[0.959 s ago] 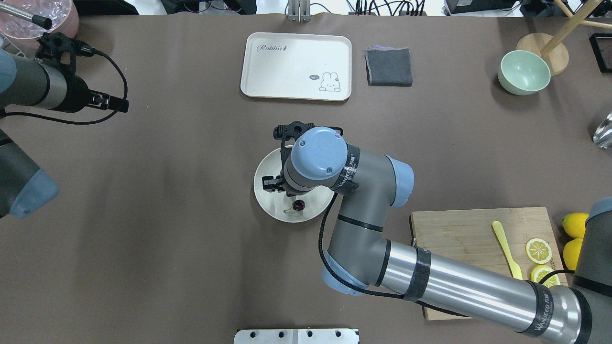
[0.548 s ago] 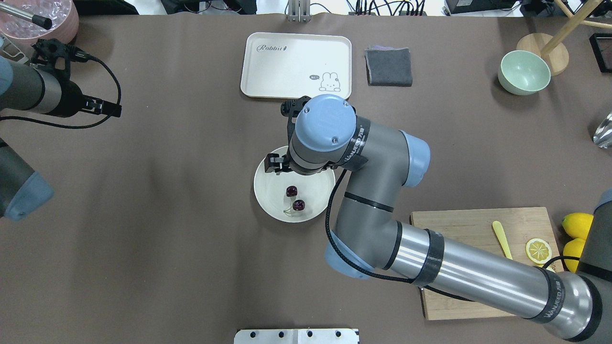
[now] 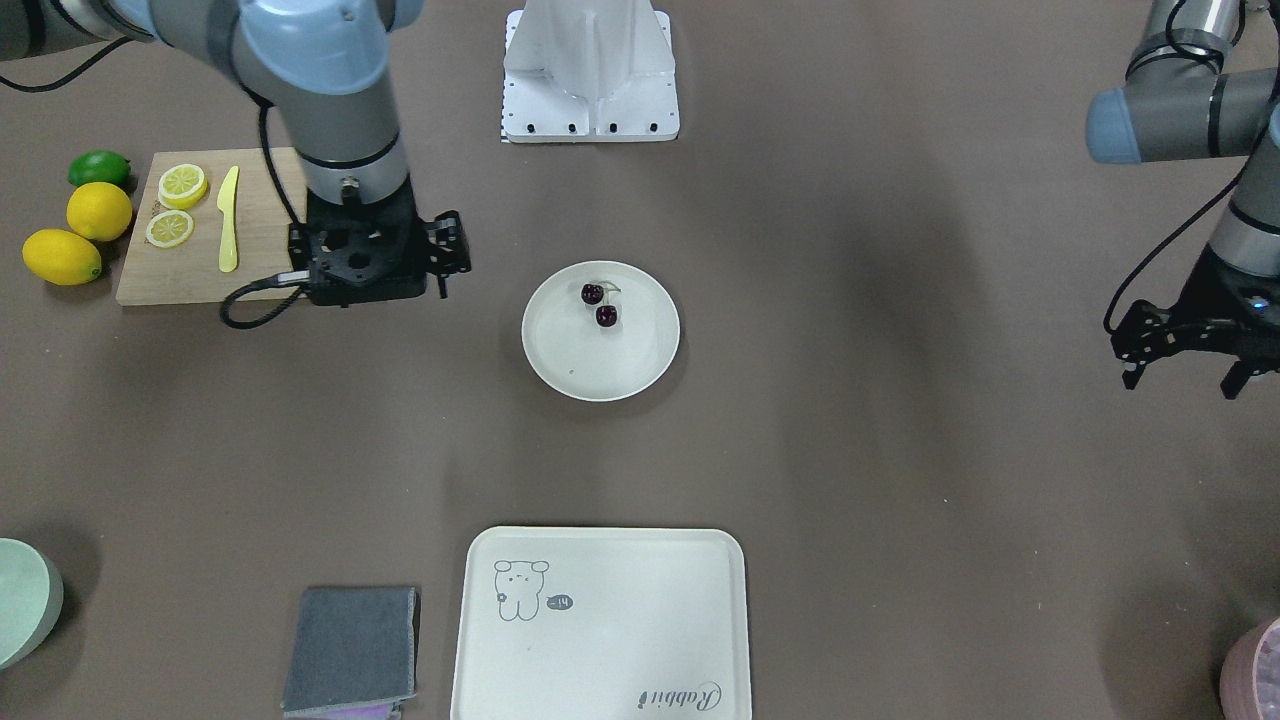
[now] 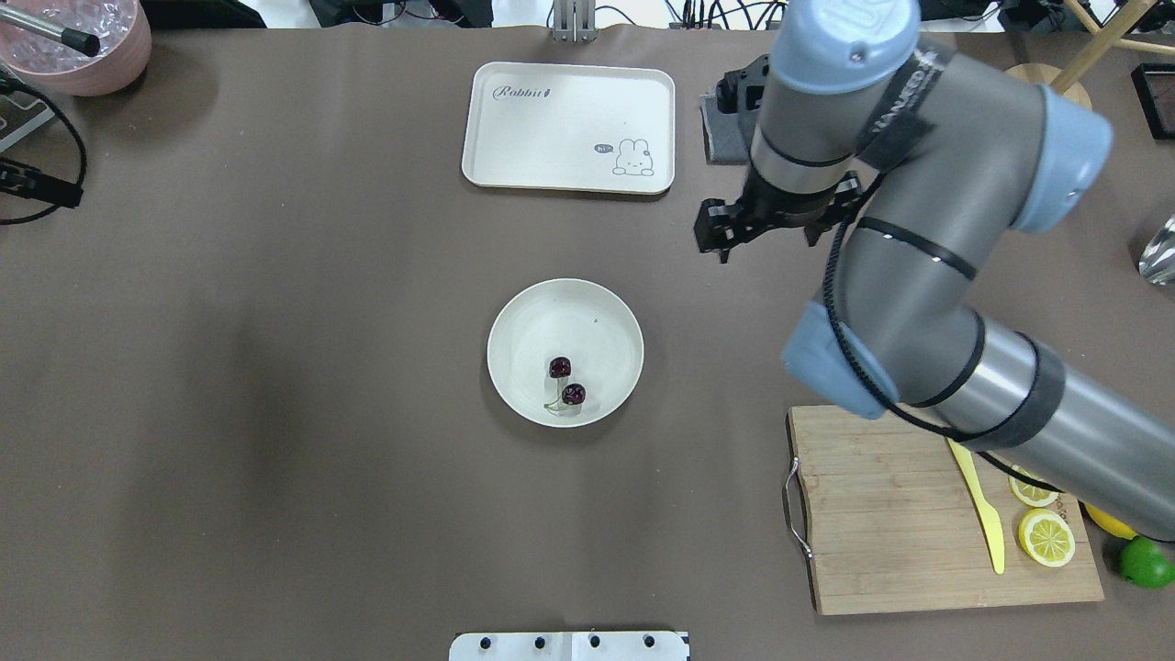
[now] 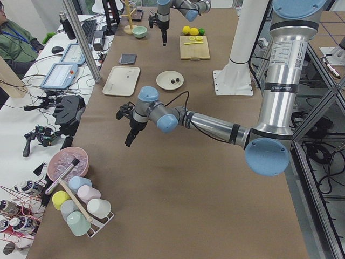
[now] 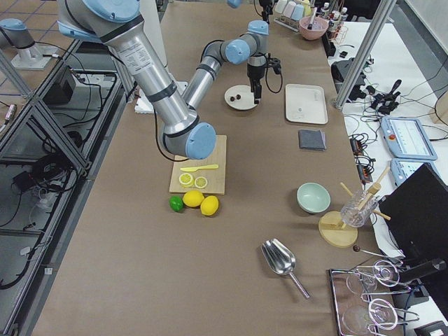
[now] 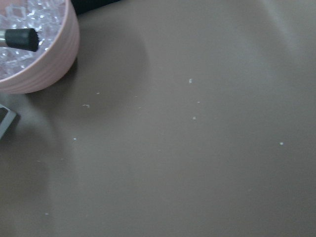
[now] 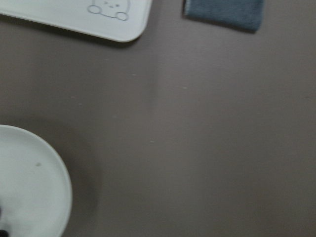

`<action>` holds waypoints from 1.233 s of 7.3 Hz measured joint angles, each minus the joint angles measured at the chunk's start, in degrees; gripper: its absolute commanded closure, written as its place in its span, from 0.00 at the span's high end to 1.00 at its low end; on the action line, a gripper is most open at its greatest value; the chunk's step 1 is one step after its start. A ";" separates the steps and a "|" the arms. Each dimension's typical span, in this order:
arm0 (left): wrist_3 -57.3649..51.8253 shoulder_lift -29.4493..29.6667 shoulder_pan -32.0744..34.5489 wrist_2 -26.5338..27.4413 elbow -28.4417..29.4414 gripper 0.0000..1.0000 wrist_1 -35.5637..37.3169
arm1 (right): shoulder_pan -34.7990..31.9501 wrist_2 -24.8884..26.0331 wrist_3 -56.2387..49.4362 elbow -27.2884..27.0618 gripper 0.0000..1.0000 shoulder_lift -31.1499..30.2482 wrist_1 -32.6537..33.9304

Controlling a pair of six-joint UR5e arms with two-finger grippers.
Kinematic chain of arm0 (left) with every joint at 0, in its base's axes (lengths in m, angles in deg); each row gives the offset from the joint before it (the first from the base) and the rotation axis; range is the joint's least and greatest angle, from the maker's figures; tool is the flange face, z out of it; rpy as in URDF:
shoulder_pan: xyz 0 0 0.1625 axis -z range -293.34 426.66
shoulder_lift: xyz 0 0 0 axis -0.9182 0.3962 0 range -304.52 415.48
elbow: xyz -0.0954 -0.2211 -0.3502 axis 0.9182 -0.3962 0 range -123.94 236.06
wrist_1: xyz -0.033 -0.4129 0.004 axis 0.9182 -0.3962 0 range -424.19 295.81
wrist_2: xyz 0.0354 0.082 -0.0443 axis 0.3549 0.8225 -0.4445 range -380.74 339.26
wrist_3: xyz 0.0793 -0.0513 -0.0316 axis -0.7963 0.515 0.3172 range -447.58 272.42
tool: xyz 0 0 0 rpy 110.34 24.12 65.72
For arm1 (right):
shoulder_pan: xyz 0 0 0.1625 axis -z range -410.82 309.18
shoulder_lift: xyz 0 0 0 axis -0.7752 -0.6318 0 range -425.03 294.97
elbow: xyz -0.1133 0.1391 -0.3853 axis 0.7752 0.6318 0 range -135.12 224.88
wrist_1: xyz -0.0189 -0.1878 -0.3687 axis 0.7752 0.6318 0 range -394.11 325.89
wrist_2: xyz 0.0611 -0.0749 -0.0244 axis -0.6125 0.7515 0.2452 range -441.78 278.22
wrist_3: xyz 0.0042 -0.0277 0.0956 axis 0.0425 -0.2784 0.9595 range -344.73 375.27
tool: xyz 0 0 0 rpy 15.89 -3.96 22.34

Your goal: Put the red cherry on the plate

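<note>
The red cherry (image 4: 566, 381), a pair of dark glossy fruits on thin stems, lies inside the round cream plate (image 4: 523, 321) at the middle of the table. It also shows in the front view as the cherry (image 3: 599, 305) on the plate (image 3: 600, 375). My right gripper (image 4: 771, 220) hangs open and empty, up and away to the plate's far right, close to the grey cloth. The same gripper (image 3: 375, 265) touches nothing in the front view. At the table's left end my left gripper (image 3: 1185, 375) is open and empty. Neither wrist view shows fingers.
The rabbit tray (image 4: 569, 128) and a grey cloth (image 3: 350, 650) lie beyond the plate. A wooden board (image 4: 890, 514) with lemon slices and a yellow knife sits at the near right, with lemons and a lime beside it. A pink bowl of ice (image 4: 73, 46) stands far left.
My right gripper has risen off the plate and swung to the far right, leaving the cherry lying on the plate. The left arm has drawn back out of the overhead view's left edge.
</note>
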State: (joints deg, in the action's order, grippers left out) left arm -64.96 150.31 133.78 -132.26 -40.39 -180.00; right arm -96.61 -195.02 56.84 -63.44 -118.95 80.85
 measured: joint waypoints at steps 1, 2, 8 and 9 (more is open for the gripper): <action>-2.54 -1.01 4.37 -4.04 0.51 0.98 0.78 | -5.41 -2.14 -8.55 -1.84 1.00 -4.70 1.95; -3.61 -1.51 8.65 -9.53 1.38 0.98 1.36 | -11.82 -5.20 -18.29 -2.59 1.00 -9.38 2.49; -18.29 -8.67 19.34 -17.59 4.63 0.98 1.47 | -38.95 -18.59 -48.97 6.84 1.00 -36.91 -20.31; -19.33 -8.89 20.33 -17.59 5.68 0.98 1.57 | -41.43 -19.09 -50.28 8.85 1.00 -39.11 -22.72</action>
State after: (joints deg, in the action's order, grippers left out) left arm -84.29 141.42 154.11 -149.86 -34.71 -178.42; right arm -138.04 -214.10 6.55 -54.58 -158.06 58.14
